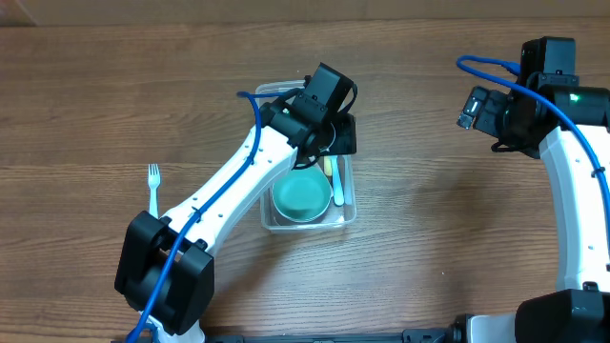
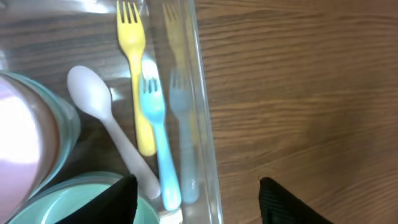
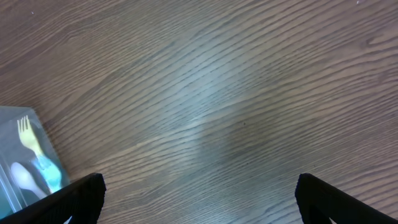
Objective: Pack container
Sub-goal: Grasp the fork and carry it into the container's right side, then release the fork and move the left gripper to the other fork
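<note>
While the left gripper hovers, jaws apart and empty, over the clear container holding a teal bowl and cutlery, packing looks midway; next, probably, fetching the pale fork lying left of it.

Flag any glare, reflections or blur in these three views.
Left wrist: the container's clear wall mirrors the yellow fork and blue fork as faint ghost copies, and the teal bowl at the bottom is blurred. Right wrist: a pale sheen crosses the table mid-frame, and the container at the left edge is soft. Overhead: sharp and evenly lit, no strong glare.
</note>
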Controlling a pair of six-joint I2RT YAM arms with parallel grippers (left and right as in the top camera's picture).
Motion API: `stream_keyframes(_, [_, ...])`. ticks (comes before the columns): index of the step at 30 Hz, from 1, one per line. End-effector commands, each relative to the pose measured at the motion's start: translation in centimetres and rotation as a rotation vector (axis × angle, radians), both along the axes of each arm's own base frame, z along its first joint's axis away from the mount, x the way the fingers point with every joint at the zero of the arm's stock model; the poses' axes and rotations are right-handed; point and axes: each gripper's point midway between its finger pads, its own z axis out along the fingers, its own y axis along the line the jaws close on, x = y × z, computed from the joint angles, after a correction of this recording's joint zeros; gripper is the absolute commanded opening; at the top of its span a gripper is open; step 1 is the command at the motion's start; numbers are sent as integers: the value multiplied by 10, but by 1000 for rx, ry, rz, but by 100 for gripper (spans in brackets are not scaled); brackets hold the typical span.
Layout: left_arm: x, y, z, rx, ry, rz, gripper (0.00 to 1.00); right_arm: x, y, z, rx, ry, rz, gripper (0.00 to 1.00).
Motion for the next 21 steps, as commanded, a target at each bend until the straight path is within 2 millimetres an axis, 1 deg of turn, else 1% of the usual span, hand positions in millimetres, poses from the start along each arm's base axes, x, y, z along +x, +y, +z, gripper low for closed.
stream_keyframes(1, [16,15,63,-13,-103,-18,65,2,-1,8,-5,-24,-4,100])
stream_keyframes(2, [18,29,77,13,-119,12,65,2,-1,8,-5,-24,-4,100])
stream_keyframes(4, [17,71,110,94,-152,97,67,2,-1,8,-5,-24,-4,100])
stream_keyframes(5, [15,91,122,126,-159,138,68,2,-1,8,-5,-24,-3,100])
stream_keyframes(6, [7,137,143,189,-166,231,73,2,-1,8,-5,-24,-4,100])
stream_keyframes(7, [2,161,150,220,-164,282,76,2,-1,8,-5,-24,-4,100])
stream_keyframes(8, [-10,206,158,285,-149,363,89,2,-1,8,-5,-24,-4,100])
stream_keyframes(9, [-20,232,159,328,-119,398,94,2,-1,8,-5,-24,-3,100])
stream_keyframes(10, [-29,251,156,358,-80,413,96,2,-1,8,-5,-24,-3,100])
stream_keyframes(12, [-54,293,145,423,48,460,97,2,-1,8,-5,-24,-4,100])
stream_keyframes(13, [-62,310,137,444,99,479,97,2,-1,8,-5,-24,-4,100])
stream_keyframes(15, [-69,335,120,466,166,490,99,2,-1,8,-5,-24,-4,100])
stream_keyframes(16, [-69,345,110,473,187,497,97,2,-1,8,-5,-24,-4,100])
stream_keyframes(18, [-72,356,89,478,235,515,95,2,-1,8,-5,-24,-3,100])
stream_keyframes(19, [-74,360,72,488,267,490,91,2,-1,8,-5,-24,-4,100])
stream_keyframes(20, [-75,362,63,493,280,478,87,2,-1,8,-5,-24,-4,100])
stream_keyframes(21, [-77,364,46,501,302,455,82,2,-1,8,-5,-24,-3,100])
